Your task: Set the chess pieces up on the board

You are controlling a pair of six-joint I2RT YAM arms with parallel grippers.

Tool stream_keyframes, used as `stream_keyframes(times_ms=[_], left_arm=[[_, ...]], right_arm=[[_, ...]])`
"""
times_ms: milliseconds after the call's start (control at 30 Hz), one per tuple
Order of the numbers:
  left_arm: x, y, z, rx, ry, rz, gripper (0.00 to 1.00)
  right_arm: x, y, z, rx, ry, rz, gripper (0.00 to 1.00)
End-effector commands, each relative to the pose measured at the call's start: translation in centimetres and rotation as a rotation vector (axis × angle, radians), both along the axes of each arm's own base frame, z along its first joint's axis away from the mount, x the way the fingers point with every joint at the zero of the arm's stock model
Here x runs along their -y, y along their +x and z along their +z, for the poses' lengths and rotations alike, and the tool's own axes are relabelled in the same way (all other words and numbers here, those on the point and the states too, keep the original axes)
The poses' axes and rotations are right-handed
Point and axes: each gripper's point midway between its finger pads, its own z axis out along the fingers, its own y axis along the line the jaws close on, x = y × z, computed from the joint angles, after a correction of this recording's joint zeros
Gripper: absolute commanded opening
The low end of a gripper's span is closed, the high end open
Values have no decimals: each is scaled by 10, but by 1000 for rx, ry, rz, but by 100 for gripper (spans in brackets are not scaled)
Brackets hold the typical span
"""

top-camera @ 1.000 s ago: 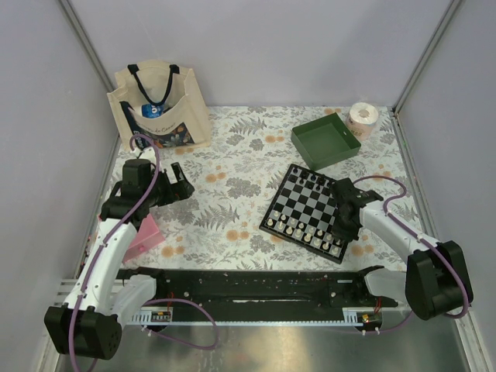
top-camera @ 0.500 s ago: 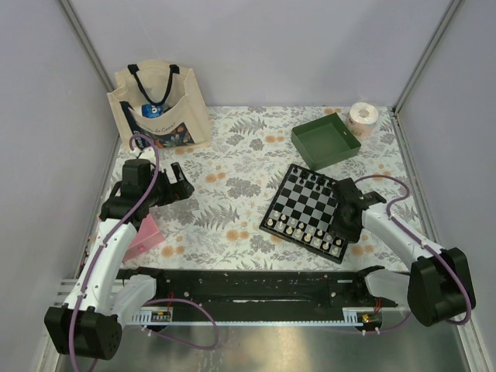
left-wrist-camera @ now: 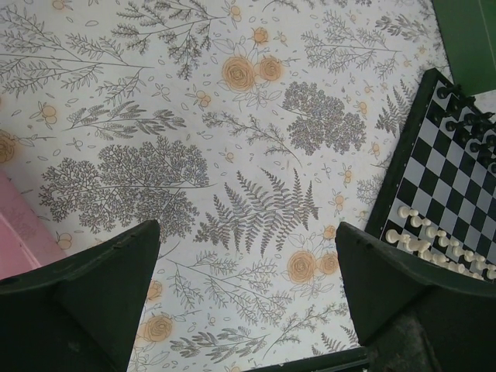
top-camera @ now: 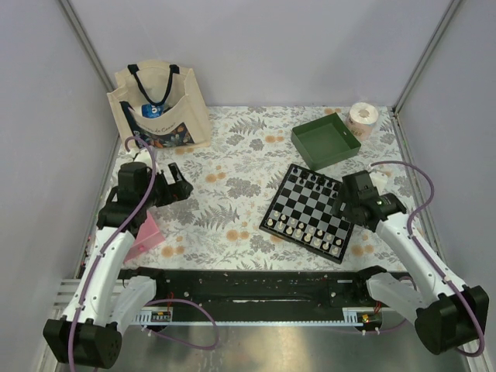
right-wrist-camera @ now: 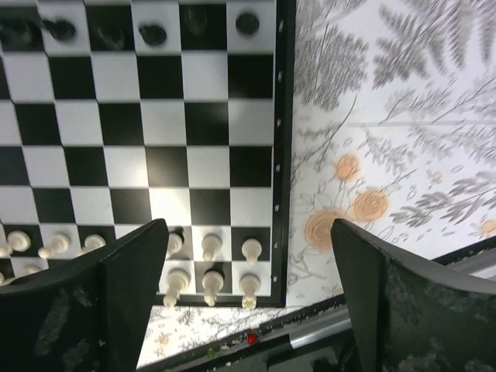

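The board (top-camera: 307, 206) lies right of centre, black-and-white checks inside a black border. Cream-white chess pieces (top-camera: 304, 232) fill its two near rows, and black ones (top-camera: 315, 180) stand along its far edge. My right gripper (top-camera: 348, 203) hovers open over the board's right edge, holding nothing. In the right wrist view its fingers (right-wrist-camera: 132, 271) frame the corner white pieces (right-wrist-camera: 209, 263), with black pieces (right-wrist-camera: 151, 32) at the top of the board (right-wrist-camera: 163, 124). My left gripper (top-camera: 184, 180) hangs open over the flowered cloth, well left of the board (left-wrist-camera: 457, 178), and is empty (left-wrist-camera: 246, 229).
A green square tray (top-camera: 325, 139) sits just beyond the board, with a paper roll (top-camera: 363, 116) behind it. A cream tote bag (top-camera: 159, 105) stands at the back left. A pink object (top-camera: 147, 232) lies under the left arm. A black rail (top-camera: 256, 287) runs along the near edge.
My right gripper has gone from shut to wide open and has lifted up and back towards the right of the board. The left arm shifted only slightly.
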Motion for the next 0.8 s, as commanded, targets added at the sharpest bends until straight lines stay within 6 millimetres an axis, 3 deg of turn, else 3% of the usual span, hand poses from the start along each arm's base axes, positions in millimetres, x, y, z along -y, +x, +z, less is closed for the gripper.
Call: stream_keyframes(times_ms=[0, 133, 333, 533, 767], left_arm=[[-4, 9, 14, 72, 0, 30, 99], [-10, 10, 11, 50, 13, 63, 99], [-20, 11, 10, 52, 42, 118, 99], [-25, 10, 6, 28, 65, 136, 99], [-26, 7, 8, 51, 74, 127, 99]], right_arm=[[28, 25, 50, 165, -105, -95, 99], [43, 40, 69, 208, -51, -146, 100], [65, 55, 70, 216, 94, -212, 100], [20, 75, 93, 335, 291, 6, 100], [27, 72, 125, 512, 230, 31, 99]])
